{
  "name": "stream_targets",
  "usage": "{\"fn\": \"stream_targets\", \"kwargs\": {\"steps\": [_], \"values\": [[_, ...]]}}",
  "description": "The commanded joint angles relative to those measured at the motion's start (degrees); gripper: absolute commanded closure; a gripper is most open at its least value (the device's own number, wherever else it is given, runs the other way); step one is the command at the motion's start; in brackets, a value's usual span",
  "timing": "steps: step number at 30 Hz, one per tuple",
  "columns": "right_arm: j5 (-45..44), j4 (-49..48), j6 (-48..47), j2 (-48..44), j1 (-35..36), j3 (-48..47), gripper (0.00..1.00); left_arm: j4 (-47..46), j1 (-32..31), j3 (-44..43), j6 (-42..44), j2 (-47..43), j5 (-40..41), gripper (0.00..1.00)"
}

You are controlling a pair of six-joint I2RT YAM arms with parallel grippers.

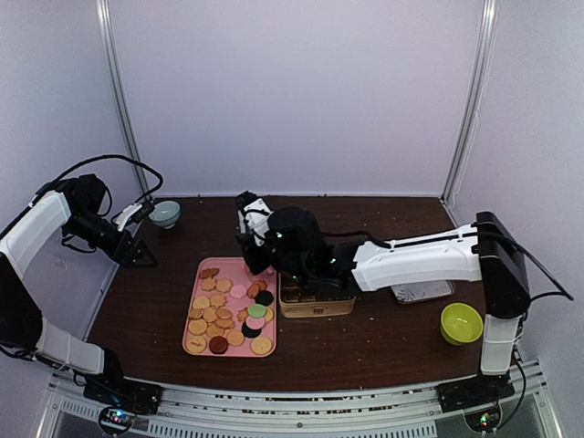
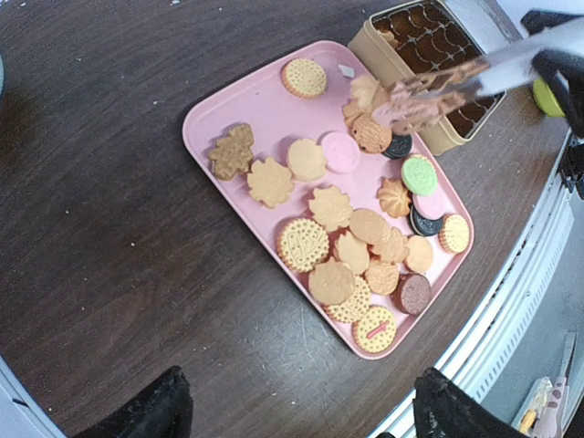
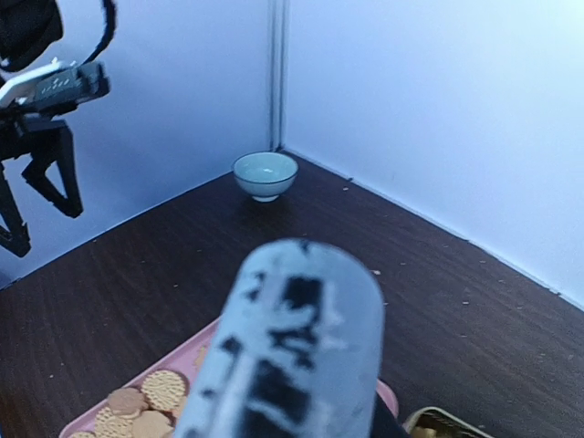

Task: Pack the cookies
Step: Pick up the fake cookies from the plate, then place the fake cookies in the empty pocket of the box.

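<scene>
Many small cookies [image 1: 228,310], mostly tan with a few dark, pink and green, lie on a pink tray [image 1: 204,274]; they also show in the left wrist view [image 2: 351,246]. My right gripper [image 1: 260,242] is shut on metal tongs [image 2: 443,84], whose tips sit over tan cookies at the tray corner by the gold tin [image 1: 317,303]. I cannot tell whether the tongs hold a cookie. In the right wrist view the blurred tongs handle [image 3: 292,347] hides the fingers. My left gripper [image 2: 306,420] [image 1: 137,251] is open and empty, high above the table left of the tray.
A pale blue bowl [image 1: 164,213] stands at the back left. A yellow-green bowl [image 1: 461,323] and a silver lid [image 1: 422,292] are on the right. The gold tin [image 2: 438,41] touches the tray's right side. White walls close in the back and sides.
</scene>
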State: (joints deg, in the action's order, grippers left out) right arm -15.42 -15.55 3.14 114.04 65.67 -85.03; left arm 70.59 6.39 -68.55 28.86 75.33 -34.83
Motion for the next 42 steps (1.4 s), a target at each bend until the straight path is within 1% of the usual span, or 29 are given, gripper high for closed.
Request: {"fn": "stream_targets", "kwargs": {"steps": [1,4,8,15,25,29,37,42], "values": [[-3.9,-5.5,-0.6,-10.9,-4.3,9.1,0.72,0.0,0.4,0.1,0.6,-1.1,-1.0,0.14],[-4.3,-5.9,-0.3,-15.4,-6.5,14.7,0.72,0.0,0.4,0.0,0.4,-1.1,-1.2,0.14],[-4.3,-5.1,-0.3,-17.9,-8.4,18.1,0.72,0.0,0.5,-0.2,0.4,-1.0,-1.4,0.14],[-4.5,-3.0,-0.9,-17.1,-9.0,17.4,0.72,0.0,0.4,0.2,0.4,-1.1,-1.4,0.15],[-5.3,-2.6,-0.6,-16.0,-10.4,17.9,0.71,0.0,0.4,-0.1,0.5,-0.6,-1.9,0.15],[-4.7,-2.2,-0.3,-15.3,-10.6,17.6,0.68,-0.1,0.4,-0.2,0.5,-0.7,-2.1,0.15],[-4.8,-1.6,0.3,-14.3,-10.6,17.1,0.58,0.1,0.4,-0.3,0.5,-0.7,-2.2,0.15],[-4.8,-1.5,-0.1,-15.2,-10.6,16.6,0.57,0.3,0.4,-0.8,0.5,-0.4,-2.4,0.15]]}}
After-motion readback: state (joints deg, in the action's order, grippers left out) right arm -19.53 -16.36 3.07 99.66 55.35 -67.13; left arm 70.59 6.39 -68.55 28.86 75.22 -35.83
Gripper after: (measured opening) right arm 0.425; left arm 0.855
